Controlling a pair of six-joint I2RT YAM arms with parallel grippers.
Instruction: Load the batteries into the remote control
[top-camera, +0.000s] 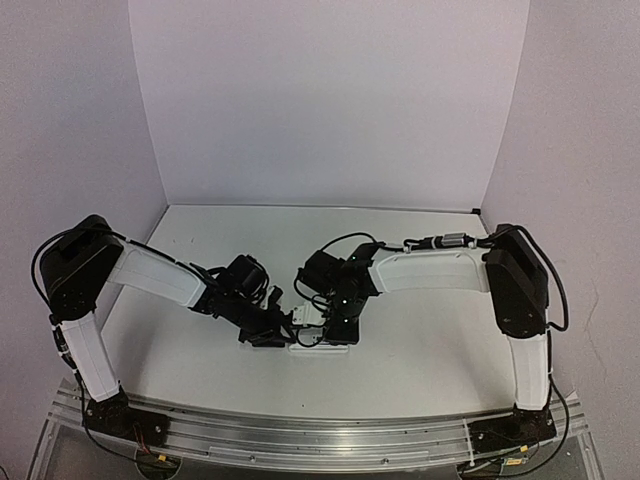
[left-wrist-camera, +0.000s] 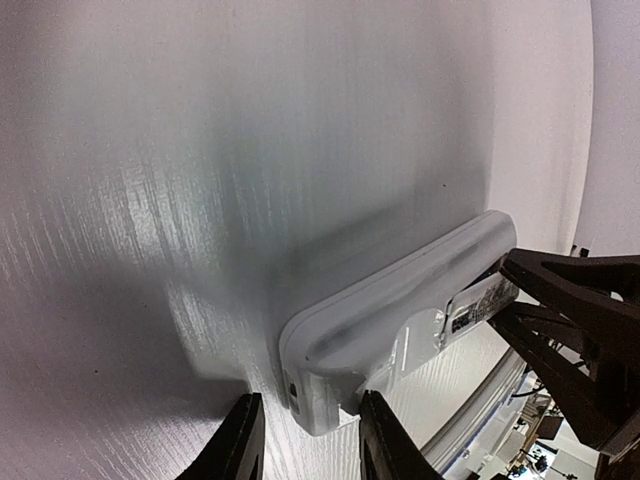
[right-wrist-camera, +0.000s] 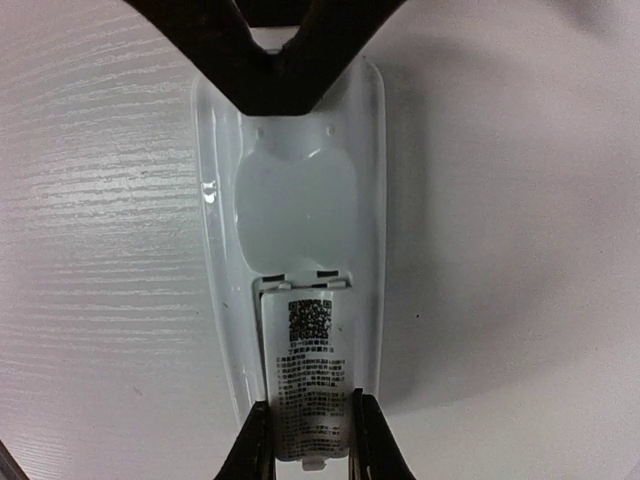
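The white remote control (top-camera: 322, 345) lies back-up between both arms; it also shows in the right wrist view (right-wrist-camera: 300, 190) and the left wrist view (left-wrist-camera: 400, 290). My left gripper (left-wrist-camera: 312, 440) is part open around the remote's end, one finger on each side; it shows in the top view (top-camera: 272, 335). My right gripper (right-wrist-camera: 309, 440) is shut on the small white cover piece with printed label (right-wrist-camera: 310, 370), which lies over the battery recess, its far edge at the recess slots. The cover also shows in the left wrist view (left-wrist-camera: 480, 300). No blue batteries show in any view.
The white table (top-camera: 420, 330) has a metal rail along its near edge (top-camera: 300, 435). White walls enclose the back and sides. Both arms meet at the table's middle front, with their cables looping above them.
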